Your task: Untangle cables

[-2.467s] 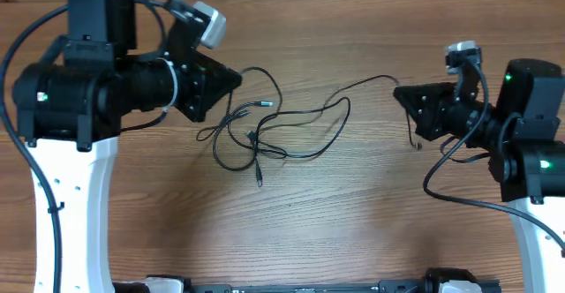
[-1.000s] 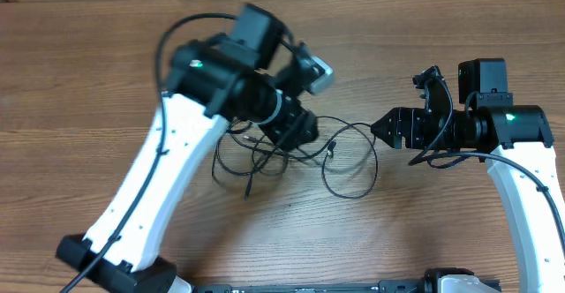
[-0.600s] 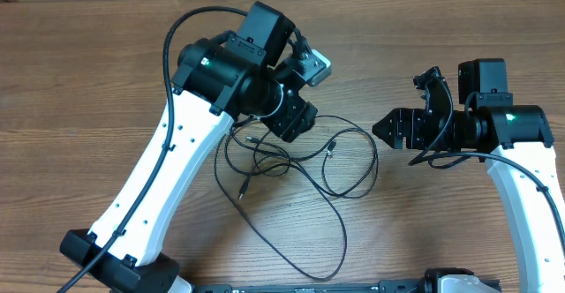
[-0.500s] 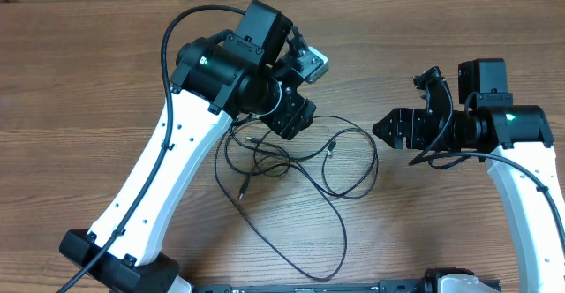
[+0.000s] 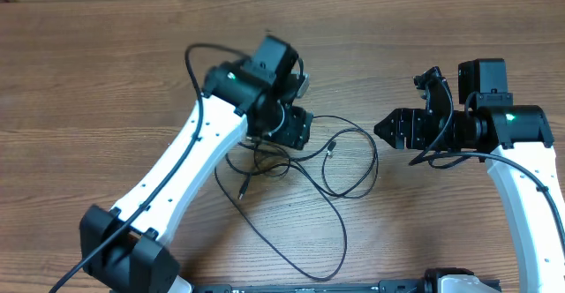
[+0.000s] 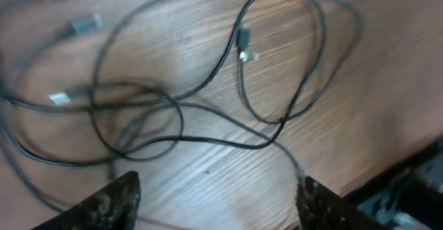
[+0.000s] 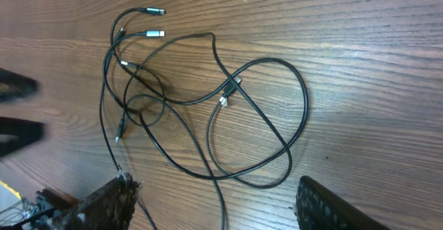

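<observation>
Cables [image 5: 333,147] tangled, left hand [image 6: 218,204] spread above, right hand [image 5: 386,127] spread beside

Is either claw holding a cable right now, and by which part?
Neither. The left claw and right claw are both open and empty; the cables lie loose on the table.

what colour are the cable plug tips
Silver plug tips on black cables; right wrist view shows best.

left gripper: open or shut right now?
Open. The left gripper shows fingertips far apart at the left wrist view's bottom corners, with only cables and table between them; nothing gripped.
</observation>
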Robot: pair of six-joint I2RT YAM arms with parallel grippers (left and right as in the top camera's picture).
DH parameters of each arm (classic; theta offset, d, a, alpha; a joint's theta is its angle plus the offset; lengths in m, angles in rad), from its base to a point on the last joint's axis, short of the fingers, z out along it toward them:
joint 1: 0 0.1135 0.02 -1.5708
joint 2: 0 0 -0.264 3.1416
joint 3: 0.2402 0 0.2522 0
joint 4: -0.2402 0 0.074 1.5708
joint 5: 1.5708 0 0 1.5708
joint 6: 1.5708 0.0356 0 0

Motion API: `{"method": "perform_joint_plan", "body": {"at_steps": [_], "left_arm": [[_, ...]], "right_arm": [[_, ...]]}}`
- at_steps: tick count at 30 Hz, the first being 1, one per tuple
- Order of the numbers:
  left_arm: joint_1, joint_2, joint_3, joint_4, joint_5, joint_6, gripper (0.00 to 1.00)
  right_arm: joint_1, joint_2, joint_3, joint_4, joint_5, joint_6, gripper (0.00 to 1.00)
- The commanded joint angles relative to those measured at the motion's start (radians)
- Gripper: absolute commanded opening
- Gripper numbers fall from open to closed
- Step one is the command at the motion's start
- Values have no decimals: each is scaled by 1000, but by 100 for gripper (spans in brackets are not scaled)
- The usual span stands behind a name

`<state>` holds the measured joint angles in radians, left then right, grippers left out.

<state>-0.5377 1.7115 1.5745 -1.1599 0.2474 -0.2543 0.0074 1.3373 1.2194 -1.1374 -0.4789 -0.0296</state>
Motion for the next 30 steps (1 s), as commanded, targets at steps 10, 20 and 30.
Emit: {"method": "perform_joint_plan", "body": {"at_steps": [10, 20, 30], "left_arm": [[-129, 3, -315, 254, -22, -633, 64], [-198, 3, -383, 313, -287, -803, 62], [-212, 87, -388, 378, -269, -801, 59]], "right_arm": [[5, -1, 24, 4, 7, 3, 72], [5, -1, 24, 5, 7, 6, 72], [5, -1, 24, 5, 7, 6, 72]]}}
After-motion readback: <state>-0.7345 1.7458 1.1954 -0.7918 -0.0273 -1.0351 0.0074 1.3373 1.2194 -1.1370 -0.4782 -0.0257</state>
